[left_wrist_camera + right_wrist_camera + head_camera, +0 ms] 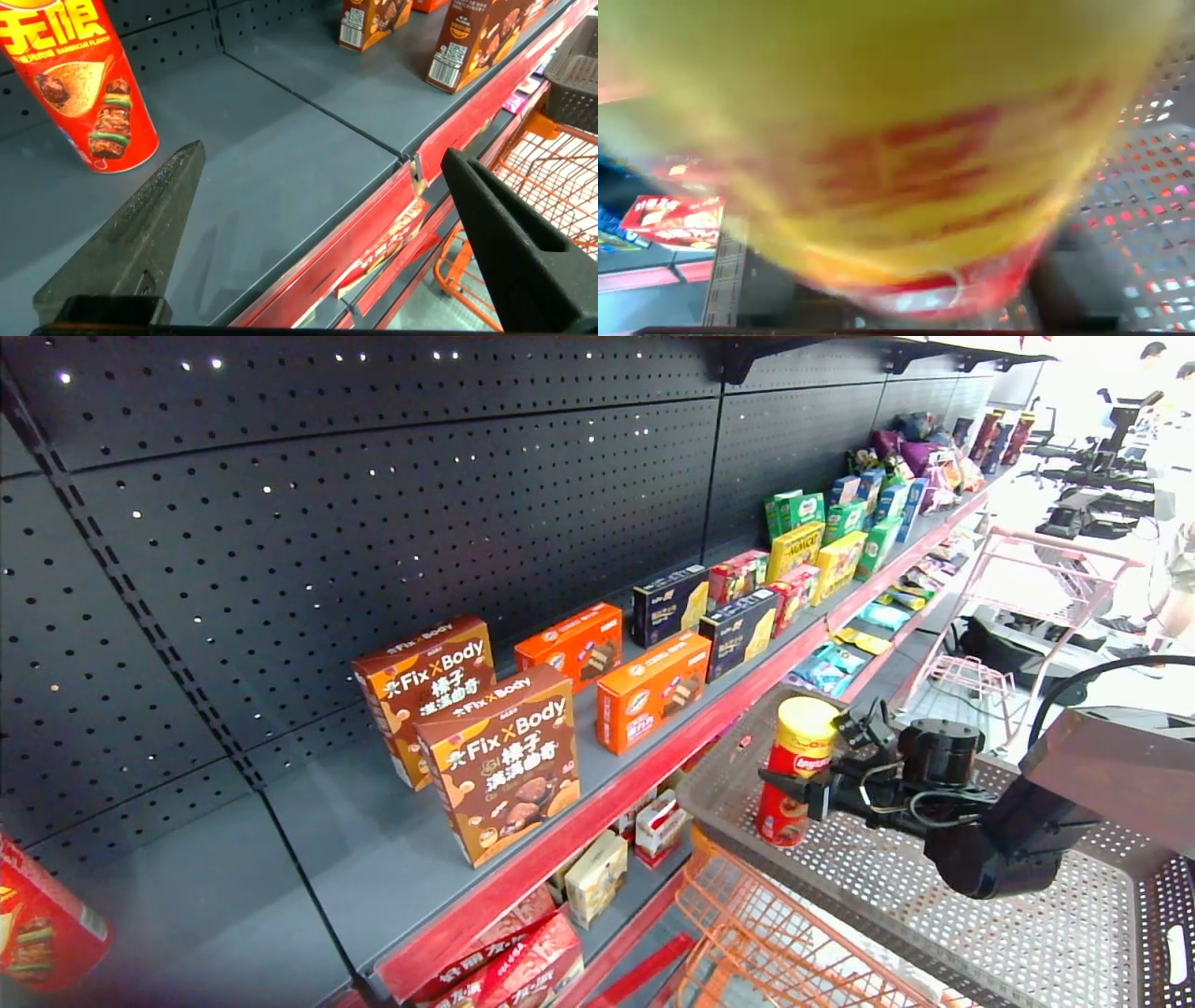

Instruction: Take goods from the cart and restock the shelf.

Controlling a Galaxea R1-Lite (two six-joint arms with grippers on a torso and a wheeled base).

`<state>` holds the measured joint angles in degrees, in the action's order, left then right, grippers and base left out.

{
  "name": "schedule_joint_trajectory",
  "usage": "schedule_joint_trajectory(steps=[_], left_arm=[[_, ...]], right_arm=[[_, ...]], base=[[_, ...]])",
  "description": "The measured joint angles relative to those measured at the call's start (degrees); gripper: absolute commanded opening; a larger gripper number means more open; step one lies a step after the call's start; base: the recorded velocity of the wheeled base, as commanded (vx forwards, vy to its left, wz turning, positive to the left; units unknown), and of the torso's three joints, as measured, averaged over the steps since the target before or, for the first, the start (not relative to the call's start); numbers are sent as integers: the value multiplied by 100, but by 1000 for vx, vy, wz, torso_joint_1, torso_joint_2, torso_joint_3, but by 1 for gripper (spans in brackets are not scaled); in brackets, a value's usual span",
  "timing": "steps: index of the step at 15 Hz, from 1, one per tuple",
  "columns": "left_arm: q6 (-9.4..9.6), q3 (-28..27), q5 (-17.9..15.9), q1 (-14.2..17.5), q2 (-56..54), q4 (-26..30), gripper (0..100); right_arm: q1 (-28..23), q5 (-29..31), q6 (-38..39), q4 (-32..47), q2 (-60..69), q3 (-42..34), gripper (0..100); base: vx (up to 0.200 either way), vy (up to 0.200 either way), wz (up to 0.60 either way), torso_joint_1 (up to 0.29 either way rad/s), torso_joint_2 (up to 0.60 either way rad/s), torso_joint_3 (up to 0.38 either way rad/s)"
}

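The right hand (805,791) is pinching the yellow-and-red chip can (801,747) around its middle, holding it close to upright over the near corner of the cart's grey perforated basket (1027,915); whether the can's base is touching the basket floor is hard to call. The orange wire cart frame (775,943) is sitting just below that corner. Across on the grey shelf (373,840), the left hand (322,154) is hovering with its fingers spread wide and nothing between them, above a bare stretch of the board near the red front edge. A red barbecue-flavour chip can (84,84) is standing on the shelf just beside it, toward the back panel. Further along, two brown biscuit boxes (499,761) are standing upright, then the orange boxes (653,691).
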<state>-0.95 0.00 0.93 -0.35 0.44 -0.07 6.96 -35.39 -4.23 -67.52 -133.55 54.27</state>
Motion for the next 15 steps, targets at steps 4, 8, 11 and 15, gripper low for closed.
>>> schedule_joint_trajectory(steps=[4,8,11,15], left_arm=[[0,0,0,0,0,0,100],[0,0,2,0,0,0,100],[0,0,2,0,0,0,100],[0,0,2,0,0,0,100]], right_arm=[[-7,-7,10,138,105,0,0],[-73,191,-12,745,690,-56,0],[-182,438,-45,1229,1753,-489,0],[-394,840,-17,1969,3658,-1451,0]], base=[[0,0,0,0,0,0],[0,0,0,0,0,0],[0,0,0,0,0,0],[0,0,0,0,0,0]])
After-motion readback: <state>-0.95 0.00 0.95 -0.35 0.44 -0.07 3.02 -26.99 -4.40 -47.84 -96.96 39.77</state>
